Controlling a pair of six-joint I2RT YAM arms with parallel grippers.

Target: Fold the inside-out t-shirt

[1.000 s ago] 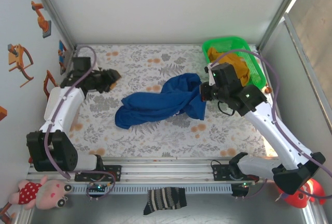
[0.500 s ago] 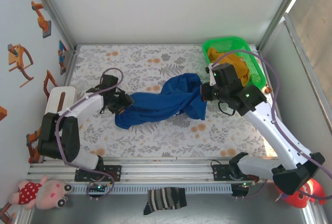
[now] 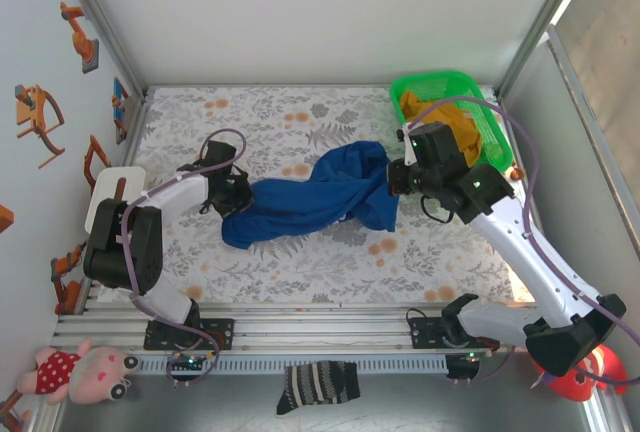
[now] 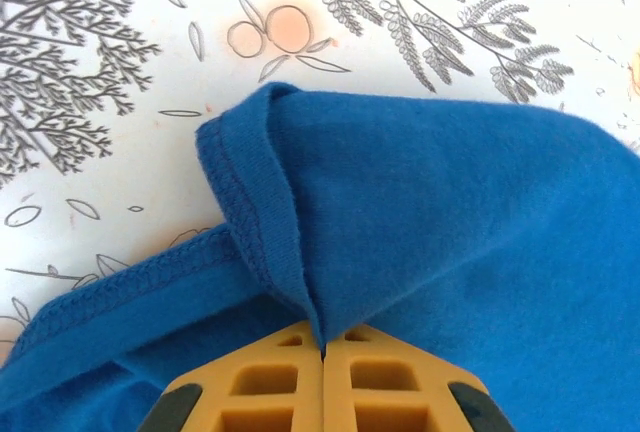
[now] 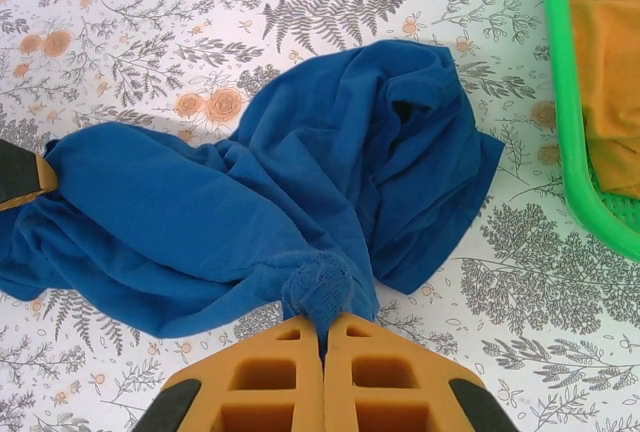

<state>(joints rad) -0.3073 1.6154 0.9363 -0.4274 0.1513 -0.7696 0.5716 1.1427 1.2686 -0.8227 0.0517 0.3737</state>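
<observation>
- Jaws on the left arm are pressed together on the inside-out t-shirt (image 4: pixel 450 212). These left jaws pinch it where a stitched hem (image 4: pixel 238 207) rolls over at the cloth's left end.
- Right jaws are likewise closed on the same garment, nipping a small bunched knob of blue fabric (image 5: pixel 318 287) at its right side.
- Between the two grips the t-shirt (image 3: pixel 310 197) lies crumpled and twisted across the middle of the tabletop (image 3: pixel 300 267). Its right end is near the green basket (image 3: pixel 440 82) but not touching it.
- The mustard-yellow garment (image 3: pixel 462 130) sits inside that basket, apart from the blue cloth.
- Handling, as a judgement: the shirt is light, soft and limp. It should sag and drape from any hold, keep no shape of its own and stretch a little under a pull. It is not fragile and hardly slippery.
- Best holds are probably the hemmed edges and corners, where the doubled, stitched cloth gives the pads something to bite.
- Two holds well apart on one edge would let it spread flat.
- The bunched knob on the right likely gathers several layers, so pulling there may drag folds along rather than open them.
</observation>
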